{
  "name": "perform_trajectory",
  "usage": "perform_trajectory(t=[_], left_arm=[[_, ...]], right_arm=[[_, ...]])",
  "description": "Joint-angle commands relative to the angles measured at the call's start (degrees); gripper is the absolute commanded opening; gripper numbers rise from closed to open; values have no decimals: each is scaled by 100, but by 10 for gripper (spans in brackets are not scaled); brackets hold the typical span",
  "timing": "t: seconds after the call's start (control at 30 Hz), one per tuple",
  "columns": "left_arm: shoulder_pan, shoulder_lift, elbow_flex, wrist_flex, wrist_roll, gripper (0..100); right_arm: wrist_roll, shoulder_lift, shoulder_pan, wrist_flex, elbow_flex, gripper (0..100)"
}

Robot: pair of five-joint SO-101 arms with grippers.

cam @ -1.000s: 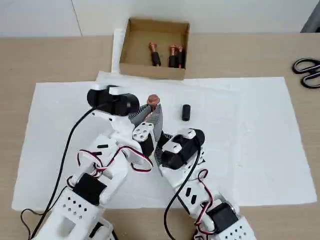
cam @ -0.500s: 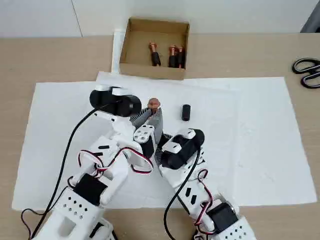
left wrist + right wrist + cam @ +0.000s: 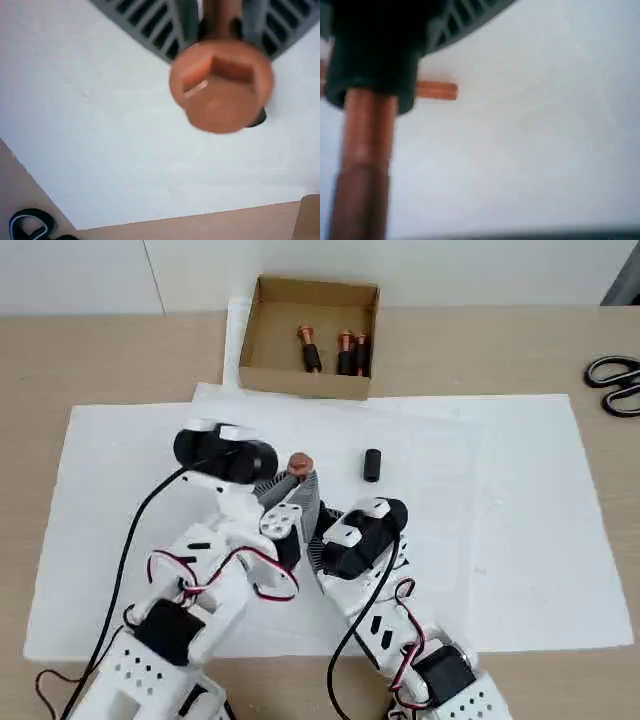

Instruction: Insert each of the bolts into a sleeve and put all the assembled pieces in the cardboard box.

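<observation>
Left fingers (image 3: 145, 20) pinching bolt (image 3: 220, 87), just drove it into sleeve (image 3: 370, 55) pinched by right fingers (image 3: 465, 15); shank pokes through. Box (image 3: 262, 335) next.

Left claw (image 3: 286, 480), right claw (image 3: 309, 487), both clamped

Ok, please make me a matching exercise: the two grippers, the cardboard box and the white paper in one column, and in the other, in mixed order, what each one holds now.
Things
1. left gripper
2. right gripper
3. cardboard box
4. white paper

States
a. three assembled pieces inside
b. shut on a bolt
c. a loose sleeve lying on it
d. shut on a sleeve

Pairs: 1-b, 2-d, 3-a, 4-c
</observation>
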Motion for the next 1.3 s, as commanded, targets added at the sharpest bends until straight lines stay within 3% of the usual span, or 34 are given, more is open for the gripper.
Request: perform_trajectory(t=[0.0, 0.4, 1.0, 1.27], left_arm=[[-18, -141, -31, 44, -202, 6], [-18, -132, 725, -448, -220, 6], [-70, -132, 462, -457, -220, 6], [-176, 642, 101, -440, -202, 6]], right_arm=[[-35, -40, 13, -40, 35, 5], [-35, -40, 13, -40, 35, 5], [-18, -57, 13, -48, 35, 5], [-9, -57, 4, -48, 35, 5]])
